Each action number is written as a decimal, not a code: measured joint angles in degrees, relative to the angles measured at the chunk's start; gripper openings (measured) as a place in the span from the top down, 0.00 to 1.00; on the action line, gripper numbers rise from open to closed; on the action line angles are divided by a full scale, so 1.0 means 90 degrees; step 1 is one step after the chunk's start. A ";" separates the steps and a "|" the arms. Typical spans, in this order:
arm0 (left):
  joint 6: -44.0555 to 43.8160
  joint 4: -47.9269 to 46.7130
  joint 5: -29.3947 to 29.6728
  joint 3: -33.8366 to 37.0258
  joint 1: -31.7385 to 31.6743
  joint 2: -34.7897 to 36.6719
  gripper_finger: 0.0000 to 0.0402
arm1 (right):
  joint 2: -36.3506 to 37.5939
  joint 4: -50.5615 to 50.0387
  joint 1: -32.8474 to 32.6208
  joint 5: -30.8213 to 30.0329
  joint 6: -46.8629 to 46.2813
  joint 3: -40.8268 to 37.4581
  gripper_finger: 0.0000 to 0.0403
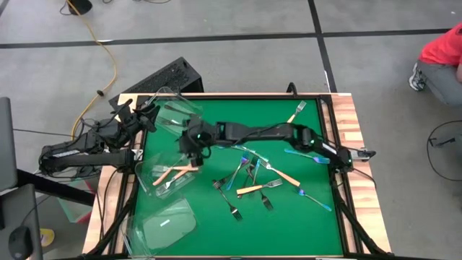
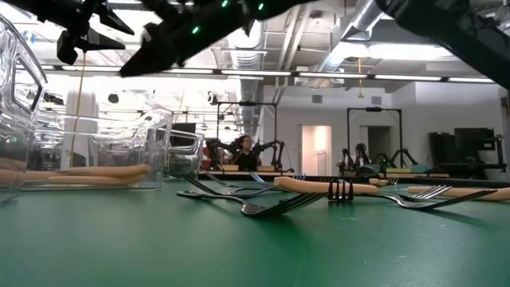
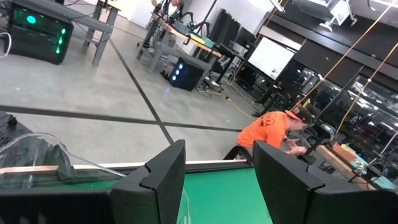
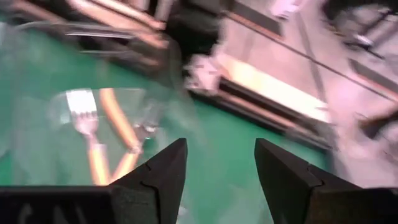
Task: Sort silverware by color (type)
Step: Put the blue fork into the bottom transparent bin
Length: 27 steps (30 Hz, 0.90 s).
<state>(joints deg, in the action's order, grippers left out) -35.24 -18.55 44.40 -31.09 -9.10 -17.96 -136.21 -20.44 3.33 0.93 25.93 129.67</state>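
Loose forks [image 1: 245,177] lie scattered on the middle of the green mat: dark metal ones, blue-purple ones [image 1: 315,198] and cream-handled ones [image 1: 253,188]. One cream-handled fork [image 1: 297,112] lies alone near the far edge. My right gripper [image 1: 193,148] hangs open and empty over the middle clear tub [image 1: 148,180]. In the right wrist view that gripper [image 4: 217,149] looks at the cream-handled forks [image 4: 112,134] lying in the tub. My left gripper [image 1: 148,115] waits open by the far-left tub [image 1: 177,108], which holds a dark fork [image 1: 170,123].
A third clear tub [image 1: 166,220] stands at the near left corner. The table's wooden rim [image 1: 350,123] borders the mat. In the low view the forks [image 2: 263,203] lie flat beside the tub [image 2: 103,159]. A person in orange [image 3: 273,127] crouches beyond the far right corner.
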 joint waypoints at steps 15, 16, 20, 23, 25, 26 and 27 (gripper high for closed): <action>-0.0154 -0.0002 0.0000 0.0000 0.0000 0.0000 0.57 | 0.2307 -0.4334 0.0747 -0.2310 -0.2308 0.0002 0.50; -0.0164 -0.0002 0.0000 0.0000 0.0000 0.0000 0.57 | 0.2393 -0.4676 0.0793 -0.2310 -0.2654 0.0004 0.50; -0.0185 -0.0002 -0.0002 0.0000 0.0000 0.0002 0.57 | 0.2632 -0.6330 0.0934 -0.2293 -0.3986 0.0002 0.50; -0.0187 -0.0002 -0.0002 0.0000 0.0000 0.0000 0.57 | 0.2738 -0.7497 0.0943 -0.2305 -0.4773 0.0002 0.50; -0.0187 -0.0003 -0.0002 0.0000 0.0000 0.0000 0.57 | 0.2798 -0.7743 0.0880 -0.2386 -0.5014 -0.0077 0.50; -0.0187 -0.0005 -0.0002 0.0000 0.0000 0.0000 0.57 | 0.2892 -0.7669 0.0814 -0.2426 -0.5062 -0.0239 0.50; -0.0187 -0.0005 -0.0002 0.0000 0.0000 0.0000 0.57 | 0.3028 -0.7633 0.0757 -0.2416 -0.5096 -0.0418 0.50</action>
<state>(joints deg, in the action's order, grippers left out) -36.93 -18.59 44.38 -31.09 -9.10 -17.96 -108.96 -89.14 10.14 -20.80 -19.93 125.90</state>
